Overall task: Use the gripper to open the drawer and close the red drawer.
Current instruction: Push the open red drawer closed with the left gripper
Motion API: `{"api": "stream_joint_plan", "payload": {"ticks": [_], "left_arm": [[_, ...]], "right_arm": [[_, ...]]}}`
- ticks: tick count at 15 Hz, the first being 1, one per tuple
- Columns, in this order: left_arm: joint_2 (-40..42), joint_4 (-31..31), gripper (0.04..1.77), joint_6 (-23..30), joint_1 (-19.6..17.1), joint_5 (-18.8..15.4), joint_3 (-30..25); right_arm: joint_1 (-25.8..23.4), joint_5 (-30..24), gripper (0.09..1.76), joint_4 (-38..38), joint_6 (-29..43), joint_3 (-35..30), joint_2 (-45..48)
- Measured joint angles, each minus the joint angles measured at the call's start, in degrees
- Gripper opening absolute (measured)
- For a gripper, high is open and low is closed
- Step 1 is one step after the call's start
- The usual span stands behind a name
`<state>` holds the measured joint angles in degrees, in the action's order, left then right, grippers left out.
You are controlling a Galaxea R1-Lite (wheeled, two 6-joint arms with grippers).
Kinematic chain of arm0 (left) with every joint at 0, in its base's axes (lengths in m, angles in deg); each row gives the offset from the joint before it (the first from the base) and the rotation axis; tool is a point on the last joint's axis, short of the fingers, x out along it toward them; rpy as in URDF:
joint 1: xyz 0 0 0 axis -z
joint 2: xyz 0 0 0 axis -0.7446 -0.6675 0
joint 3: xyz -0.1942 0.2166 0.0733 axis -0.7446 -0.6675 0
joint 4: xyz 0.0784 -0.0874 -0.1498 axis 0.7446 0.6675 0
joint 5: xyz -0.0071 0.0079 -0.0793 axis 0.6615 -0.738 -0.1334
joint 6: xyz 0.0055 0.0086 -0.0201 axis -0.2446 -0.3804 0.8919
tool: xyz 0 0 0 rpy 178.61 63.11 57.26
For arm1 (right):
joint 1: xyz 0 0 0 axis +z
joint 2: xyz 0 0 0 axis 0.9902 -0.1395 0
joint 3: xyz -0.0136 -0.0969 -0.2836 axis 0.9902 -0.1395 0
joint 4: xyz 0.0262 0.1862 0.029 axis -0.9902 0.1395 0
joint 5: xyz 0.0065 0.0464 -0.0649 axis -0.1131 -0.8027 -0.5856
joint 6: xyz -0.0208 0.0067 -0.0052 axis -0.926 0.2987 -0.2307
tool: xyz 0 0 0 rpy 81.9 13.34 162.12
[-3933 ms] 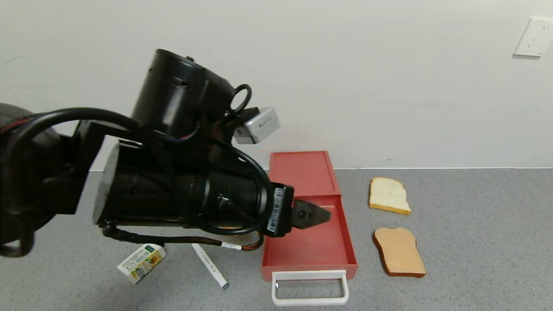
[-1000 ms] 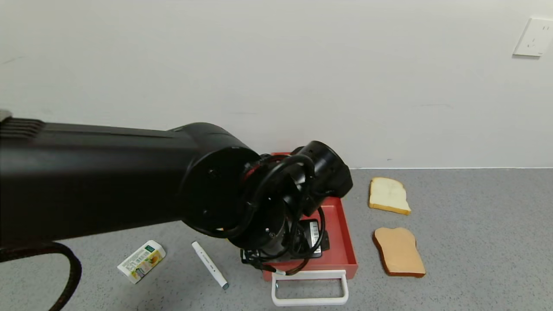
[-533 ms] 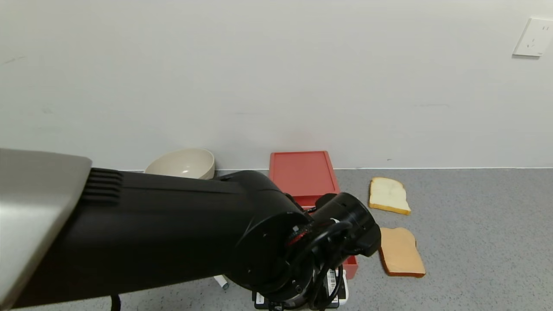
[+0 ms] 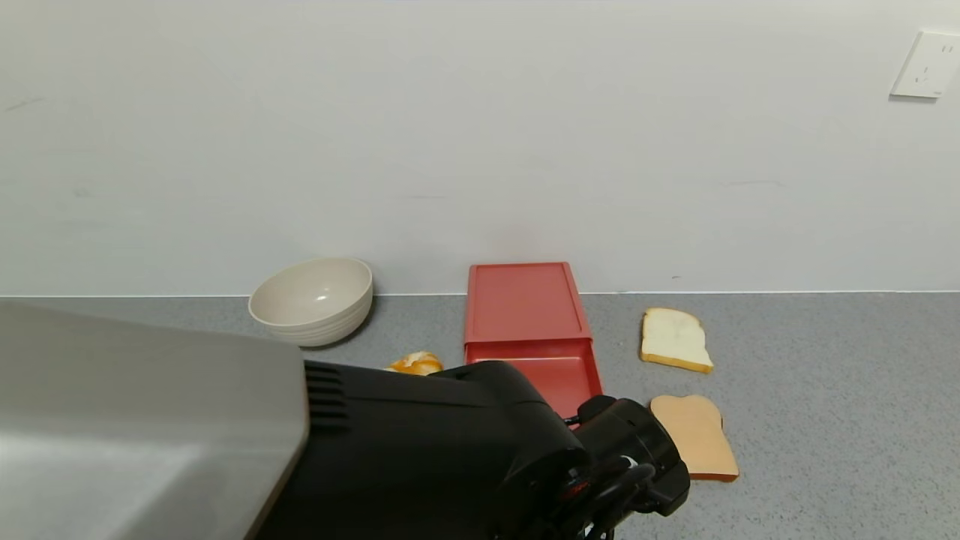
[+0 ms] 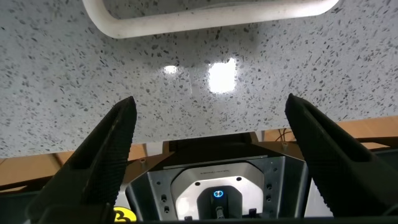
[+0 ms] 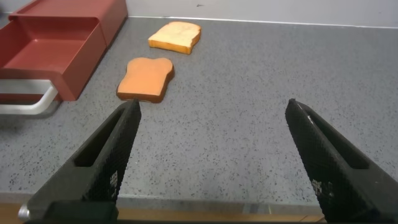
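The coral-red drawer (image 4: 525, 304) lies by the wall with its tray (image 4: 562, 375) slid out toward me. My left arm (image 4: 450, 465) covers the tray's front and the handle in the head view. In the left wrist view the left gripper (image 5: 210, 102) is open and empty, over the table's front edge, with the white loop handle (image 5: 211, 15) just beyond its fingertips and not touched. My right gripper (image 6: 211, 106) is open and empty, raised near the table's front edge, to the right of the drawer (image 6: 56, 43) and its handle (image 6: 25, 102).
A beige bowl (image 4: 311, 300) stands left of the drawer, with an orange piece (image 4: 415, 364) near it. A white bread slice (image 4: 675, 339) and a brown toast slice (image 4: 694, 437) lie right of the drawer. A wall socket (image 4: 926, 65) is at the upper right.
My left arm has swung down and toward me, from high above the tray and past the handle. The bowl and orange piece now show; the carton and pen are covered.
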<state>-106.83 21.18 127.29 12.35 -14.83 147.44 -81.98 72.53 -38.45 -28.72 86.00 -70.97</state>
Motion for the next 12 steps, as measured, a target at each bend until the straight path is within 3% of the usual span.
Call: {"api": "stream_joint_plan", "payload": {"ticks": [12], "left_arm": [[-3.6,-2.6,1.72,1.5,-1.2,0.7,0.7]], "right_arm": [[0.0,0.0,1.71,0.0,0.0,0.0,0.0]]}}
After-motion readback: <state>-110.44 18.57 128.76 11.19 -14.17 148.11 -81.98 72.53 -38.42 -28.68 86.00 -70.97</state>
